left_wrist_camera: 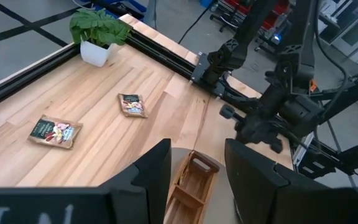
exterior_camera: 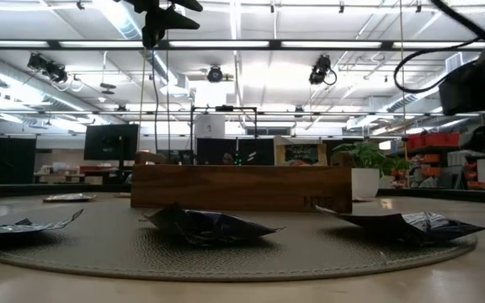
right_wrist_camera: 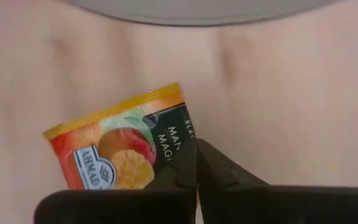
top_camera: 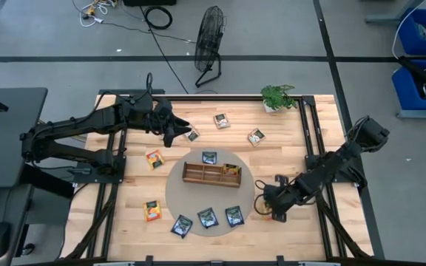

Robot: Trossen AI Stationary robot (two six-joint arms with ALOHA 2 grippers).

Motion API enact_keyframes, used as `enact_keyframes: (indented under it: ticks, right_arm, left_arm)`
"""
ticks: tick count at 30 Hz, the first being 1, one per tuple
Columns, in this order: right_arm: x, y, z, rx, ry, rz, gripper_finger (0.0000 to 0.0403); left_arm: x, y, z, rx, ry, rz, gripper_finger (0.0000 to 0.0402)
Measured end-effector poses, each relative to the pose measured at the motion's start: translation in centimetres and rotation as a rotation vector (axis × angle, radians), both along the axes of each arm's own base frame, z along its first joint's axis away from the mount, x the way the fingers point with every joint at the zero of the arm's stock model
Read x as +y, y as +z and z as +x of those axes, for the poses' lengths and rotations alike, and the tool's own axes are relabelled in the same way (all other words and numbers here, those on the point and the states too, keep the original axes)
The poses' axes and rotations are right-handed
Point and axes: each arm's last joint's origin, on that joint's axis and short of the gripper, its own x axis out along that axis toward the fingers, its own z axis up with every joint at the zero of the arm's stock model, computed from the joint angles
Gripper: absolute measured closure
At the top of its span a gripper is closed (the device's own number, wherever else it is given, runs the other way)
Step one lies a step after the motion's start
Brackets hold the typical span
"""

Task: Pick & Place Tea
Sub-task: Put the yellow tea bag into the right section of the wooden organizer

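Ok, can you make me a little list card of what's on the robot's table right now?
left gripper: open, up over the table's far left part
right gripper: shut on an orange mango tea packet, beside the round mat
wooden tray: on the mat, one orange packet in its right end compartment
dark blue packets: three along the mat's near edge, one behind the tray
loose orange packets: two, left of the mat
white-and-brown packets: three, far side
potted plant: far edge
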Motion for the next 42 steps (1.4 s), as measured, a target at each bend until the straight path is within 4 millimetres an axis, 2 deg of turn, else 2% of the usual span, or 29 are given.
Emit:
enact_keyframes:
  ticks: [4,11,18,24,35,39,42]
  right_arm:
    - [-0.7,1.2,0.2,0.036,0.008,-0.128,0.0401]
    - [-0.4,3.0,0.9,-0.036,0.032,-0.073,0.0402]
    - [-0.3,5.7,1.3,-0.109,0.011,-0.060,0.0403]
    - [-0.1,7.9,2.1,-0.170,0.012,-0.073,0.0403]
    - [0.1,11.3,3.3,-0.239,0.018,-0.112,0.0403]
    - [0.2,11.7,3.6,-0.237,0.018,-0.053,0.0402]
    - [0.3,10.8,3.5,-0.224,-0.027,0.026,0.0390]
  left_arm:
    - [0.0,0.0,0.0,0.001,-0.002,0.005,0.0248]
    - [0.0,0.0,0.0,0.005,-0.003,0.006,0.0248]
    - [-0.1,0.0,0.0,-0.003,0.011,-0.043,0.0248]
    - [-1.2,-0.4,1.9,-0.031,-0.042,-0.093,0.0248]
    - [-3.5,-3.7,7.2,-0.020,-0.155,-0.094,0.0248]
    - [-4.2,-4.8,8.3,0.000,-0.215,-0.116,0.0248]
    - [-4.4,-5.2,8.6,0.008,-0.236,-0.147,0.0248]
